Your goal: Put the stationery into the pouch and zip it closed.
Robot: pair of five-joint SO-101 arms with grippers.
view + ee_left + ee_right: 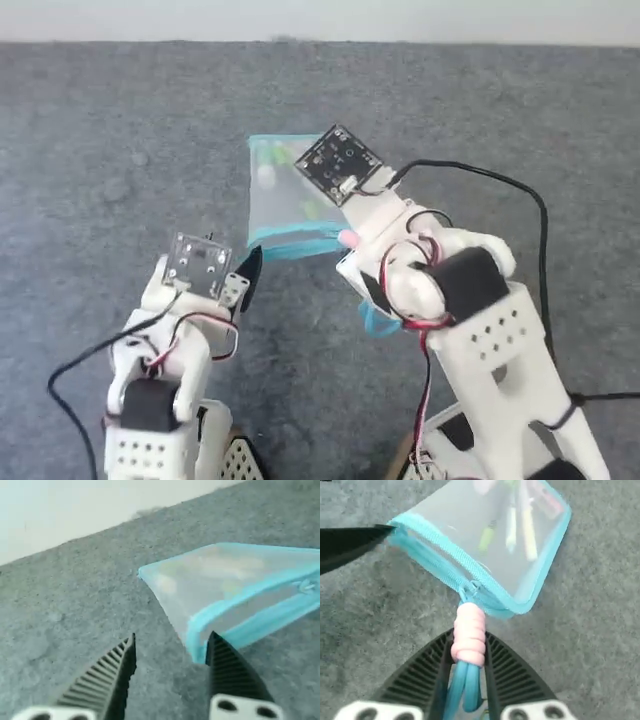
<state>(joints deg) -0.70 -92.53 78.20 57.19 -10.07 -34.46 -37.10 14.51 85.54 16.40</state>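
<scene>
My right claw [468, 647] is clenched on the pink zipper pull [468, 630]. My left claw [172, 640] is released, one fingertip [220, 652] at the pouch [485, 535] corner. The pouch, pens [512, 522] inside, lies on the grey mat [120, 150], at eleven o'clock from my right claw.

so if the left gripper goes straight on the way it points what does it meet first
Probably the pouch: its near corner lies just ahead of the open left gripper, by one finger; whether they touch is unclear.
</scene>
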